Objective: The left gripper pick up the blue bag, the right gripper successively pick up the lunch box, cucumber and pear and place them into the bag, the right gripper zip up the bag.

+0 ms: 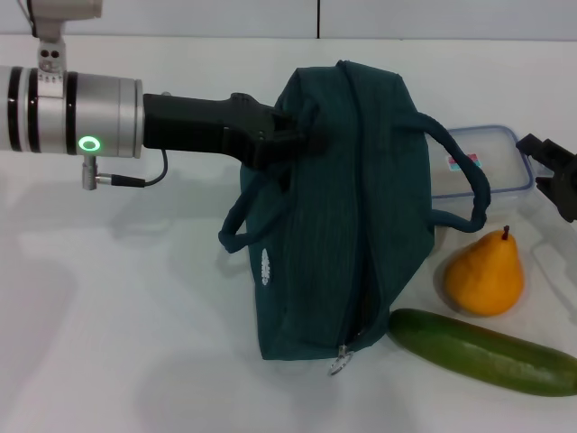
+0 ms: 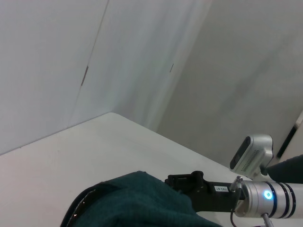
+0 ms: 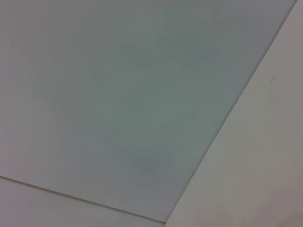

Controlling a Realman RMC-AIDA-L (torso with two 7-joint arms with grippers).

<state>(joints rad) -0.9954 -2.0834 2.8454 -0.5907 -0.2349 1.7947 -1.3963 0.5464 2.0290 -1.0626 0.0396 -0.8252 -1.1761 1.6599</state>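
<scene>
The blue bag (image 1: 343, 207) lies in the middle of the white table, its zipper running lengthwise down to the metal pull (image 1: 340, 364). My left gripper (image 1: 287, 137) comes in from the left and is shut on the bag's near edge by a handle. Behind the bag's other handle sits the lunch box (image 1: 491, 171). The pear (image 1: 484, 275) stands upright in front of it, and the cucumber (image 1: 482, 352) lies nearest the front edge. My right gripper (image 1: 548, 171) is at the far right, shut on the lunch box's right edge. The left wrist view shows the bag's fabric (image 2: 137, 201).
The white table (image 1: 117, 316) spreads out to the left of the bag. A pale wall rises behind the table. The right wrist view shows only blank white surfaces.
</scene>
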